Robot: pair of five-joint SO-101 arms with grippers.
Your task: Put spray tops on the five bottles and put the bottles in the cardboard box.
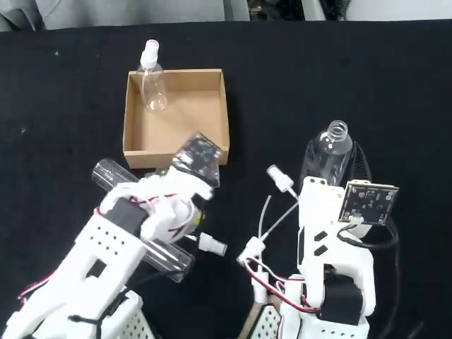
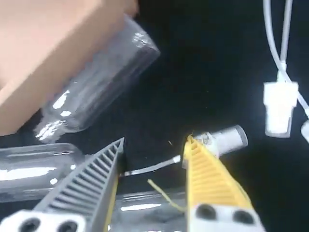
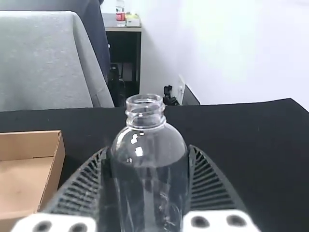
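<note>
Right end effector (image 3: 148, 151) around upright bottle (image 3: 145, 116); left end effector (image 2: 154, 140) agape, downward.

1 capped bottle (image 1: 152, 81) stands in the cardboard box (image 1: 145, 157), spray tops (image 1: 281, 179) and an uncapped bottle (image 1: 332, 150) to its right.

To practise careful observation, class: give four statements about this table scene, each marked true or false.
1. The right pincer holds an open bottle with no spray top. True.
2. The cardboard box holds three bottles. False: one capped bottle is in it.
3. The left pincer is shut on a spray top. False: it is open, near a spray top lying on the table.
4. Loose spray tops lie on the table outside the box. True.
</note>
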